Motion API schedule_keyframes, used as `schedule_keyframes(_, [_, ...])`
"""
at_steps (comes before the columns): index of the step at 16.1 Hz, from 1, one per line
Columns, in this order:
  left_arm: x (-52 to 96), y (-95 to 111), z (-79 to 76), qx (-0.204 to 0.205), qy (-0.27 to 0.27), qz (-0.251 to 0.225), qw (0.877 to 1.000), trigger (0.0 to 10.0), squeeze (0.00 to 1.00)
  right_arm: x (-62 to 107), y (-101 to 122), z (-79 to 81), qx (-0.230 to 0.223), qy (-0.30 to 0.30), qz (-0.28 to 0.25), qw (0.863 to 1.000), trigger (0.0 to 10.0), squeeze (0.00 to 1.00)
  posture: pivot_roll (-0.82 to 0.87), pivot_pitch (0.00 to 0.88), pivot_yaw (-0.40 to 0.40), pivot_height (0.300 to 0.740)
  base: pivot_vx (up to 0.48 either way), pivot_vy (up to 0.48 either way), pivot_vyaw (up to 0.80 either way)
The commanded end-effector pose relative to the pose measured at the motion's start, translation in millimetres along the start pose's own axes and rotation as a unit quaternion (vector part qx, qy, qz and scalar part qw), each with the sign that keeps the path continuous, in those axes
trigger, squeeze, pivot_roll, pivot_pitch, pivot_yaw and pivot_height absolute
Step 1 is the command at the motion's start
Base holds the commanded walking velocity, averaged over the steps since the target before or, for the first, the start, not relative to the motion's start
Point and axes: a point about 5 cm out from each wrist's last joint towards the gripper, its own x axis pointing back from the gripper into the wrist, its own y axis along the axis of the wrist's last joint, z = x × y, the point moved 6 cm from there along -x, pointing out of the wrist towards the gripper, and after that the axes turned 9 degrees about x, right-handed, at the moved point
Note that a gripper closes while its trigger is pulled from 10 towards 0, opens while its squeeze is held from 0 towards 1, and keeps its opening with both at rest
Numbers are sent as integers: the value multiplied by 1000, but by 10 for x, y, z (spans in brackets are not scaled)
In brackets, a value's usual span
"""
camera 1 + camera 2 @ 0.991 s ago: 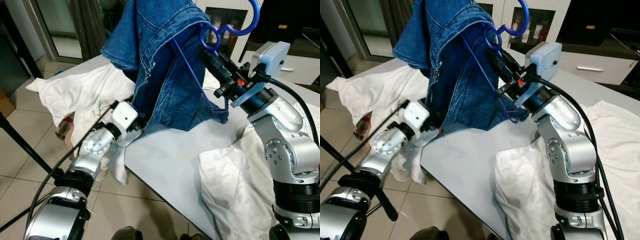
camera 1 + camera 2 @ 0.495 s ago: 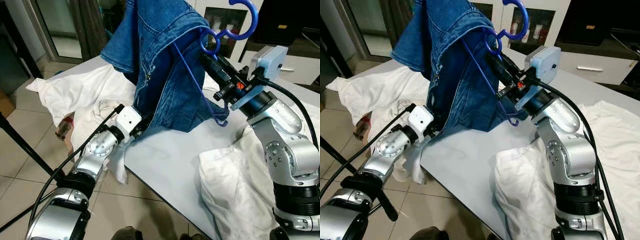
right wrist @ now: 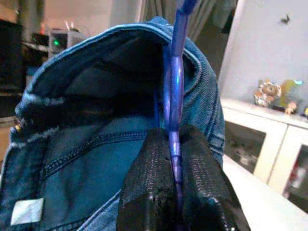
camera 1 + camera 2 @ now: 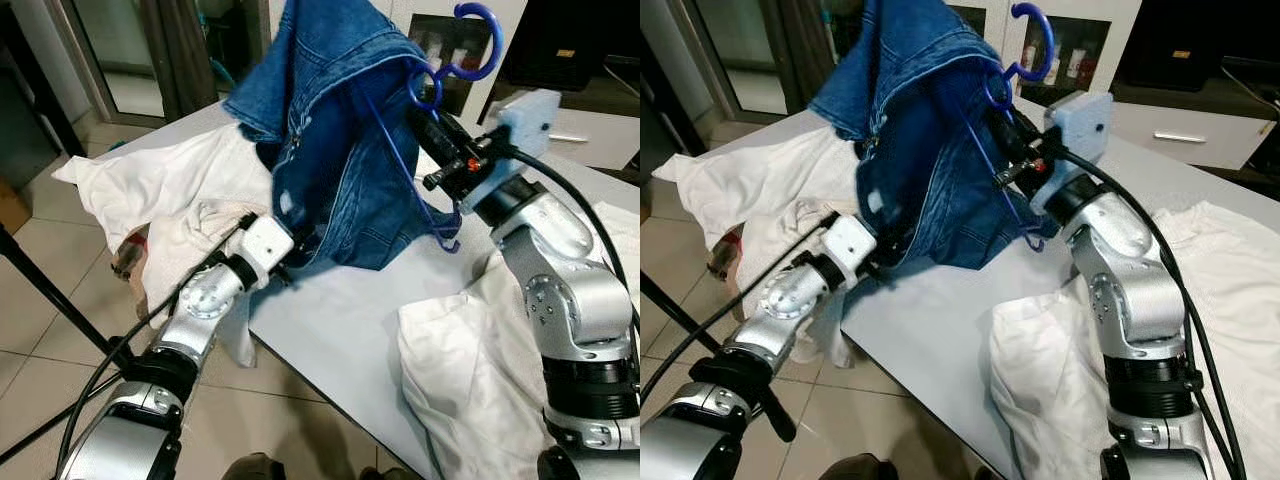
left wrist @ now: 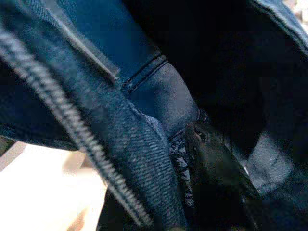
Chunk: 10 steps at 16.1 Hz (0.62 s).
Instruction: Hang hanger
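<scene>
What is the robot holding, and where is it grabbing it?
The right gripper pinches the blue hanger by its neck, just below the hook. The left gripper is tucked into the jacket's lower folds; its grip can't be told.

Probably a home living room: white cabinets (image 4: pixel 1200 125) with glass doors (image 4: pixel 1080 50) are standing behind a laundry-strewn surface (image 4: pixel 340 320), tiled floor (image 4: pixel 40 300) showing.

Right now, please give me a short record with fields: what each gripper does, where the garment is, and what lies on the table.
right gripper: shut on the blue plastic hanger, holding it above the table
blue denim jacket: draped on the hanger, lower edge near the grey table
left gripper: pushed into the jacket's lower folds; fingers hidden
on table: white cloths
</scene>
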Motion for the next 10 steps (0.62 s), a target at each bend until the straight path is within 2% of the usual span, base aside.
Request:
schedule_keyframes(1, [-39, 32, -41, -27, -4, -3, 1000, 0, 0, -62, 129, 46, 12, 4, -10, 1000, 0, 0, 26, 15, -10, 740, 0, 0, 0])
schedule_keyframes(3, [-99, 42, -139, -69, -13, 0, 998, 0, 0, -113, 150, 183, 14, 18, -7, 1000, 0, 0, 24, 13, -9, 740, 0, 0, 0])
schedule_keyframes(4, [-108, 40, -167, -78, -18, 1, 997, 0, 0, -120, 136, 195, 13, 18, -4, 1000, 0, 0, 24, 13, -9, 740, 0, 0, 0])
schedule_keyframes(7, [-148, 25, -295, -155, -37, 5, 987, 0, 0, -153, 46, 209, -8, 6, 25, 1000, 0, 0, 23, 12, -7, 740, 0, 0, 0])
schedule_keyframes(10, [-171, 36, -443, -190, -62, -5, 980, 0, 0, -193, -79, 225, -21, -11, 54, 998, 0, 0, 25, 13, -7, 740, 0, 0, 0])
